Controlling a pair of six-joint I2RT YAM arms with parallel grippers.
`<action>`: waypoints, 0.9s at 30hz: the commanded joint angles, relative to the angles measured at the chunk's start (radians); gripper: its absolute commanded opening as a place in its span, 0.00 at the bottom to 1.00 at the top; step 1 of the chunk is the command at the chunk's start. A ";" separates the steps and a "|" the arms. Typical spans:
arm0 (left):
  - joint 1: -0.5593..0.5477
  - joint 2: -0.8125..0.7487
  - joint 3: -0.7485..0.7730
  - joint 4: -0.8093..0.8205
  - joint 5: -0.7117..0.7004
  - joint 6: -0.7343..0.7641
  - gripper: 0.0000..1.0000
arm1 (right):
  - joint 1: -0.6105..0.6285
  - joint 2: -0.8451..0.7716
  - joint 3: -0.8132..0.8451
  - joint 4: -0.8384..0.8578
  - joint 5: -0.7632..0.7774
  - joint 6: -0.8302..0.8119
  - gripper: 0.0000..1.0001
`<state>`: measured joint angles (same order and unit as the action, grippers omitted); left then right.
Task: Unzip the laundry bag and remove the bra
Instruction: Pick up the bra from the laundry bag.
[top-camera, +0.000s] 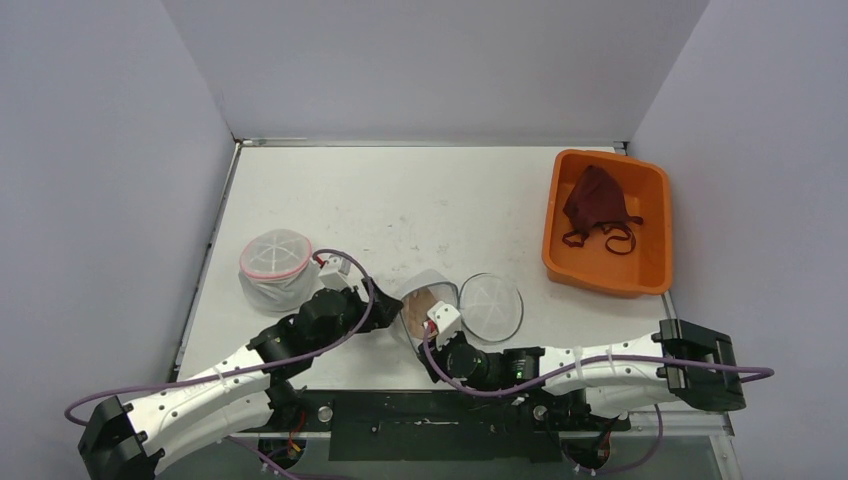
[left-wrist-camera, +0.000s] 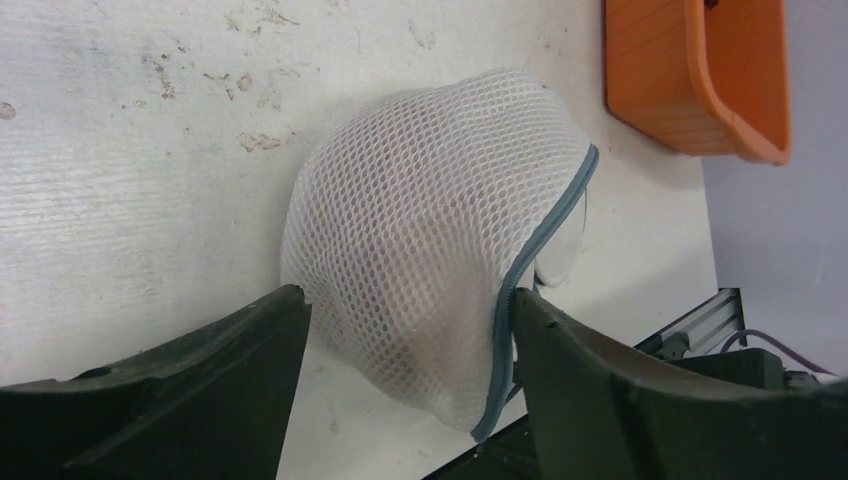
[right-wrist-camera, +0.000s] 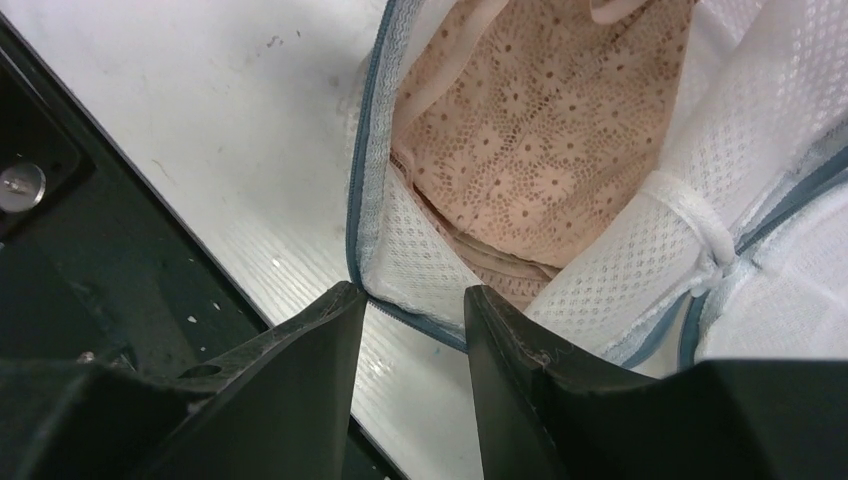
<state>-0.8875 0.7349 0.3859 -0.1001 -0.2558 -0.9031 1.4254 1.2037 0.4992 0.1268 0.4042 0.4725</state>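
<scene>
The white mesh laundry bag (top-camera: 428, 298) with blue-grey zipper trim stands near the table's front edge, unzipped, its round flap (top-camera: 491, 305) lying open to the right. A beige lace bra (right-wrist-camera: 530, 130) lies inside it. My left gripper (top-camera: 385, 312) is open and straddles the bag's closed end (left-wrist-camera: 430, 230); in the left wrist view (left-wrist-camera: 400, 300) its right finger touches the zipper trim. My right gripper (top-camera: 440, 322) is open, and in the right wrist view (right-wrist-camera: 410, 295) its fingertips sit at the bag's open rim (right-wrist-camera: 368, 200), holding nothing.
A second mesh bag (top-camera: 275, 265) with pink trim stands to the left of my left gripper. An orange bin (top-camera: 555, 200) at the back right holds a dark red bra (top-camera: 595, 200). The table's front edge and black rail lie just below the bag.
</scene>
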 joint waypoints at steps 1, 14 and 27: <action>0.013 -0.015 -0.008 0.045 0.041 0.015 0.79 | 0.023 -0.030 -0.043 0.091 0.072 0.011 0.44; 0.019 0.033 0.043 0.052 0.151 0.106 0.79 | 0.057 -0.025 -0.053 0.114 0.130 -0.005 0.71; 0.016 0.024 0.103 -0.075 0.122 0.189 0.58 | 0.056 -0.015 -0.028 0.158 0.159 -0.018 0.66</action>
<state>-0.8749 0.7593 0.4465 -0.1307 -0.1028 -0.7685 1.4742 1.1984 0.4431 0.2276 0.5316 0.4568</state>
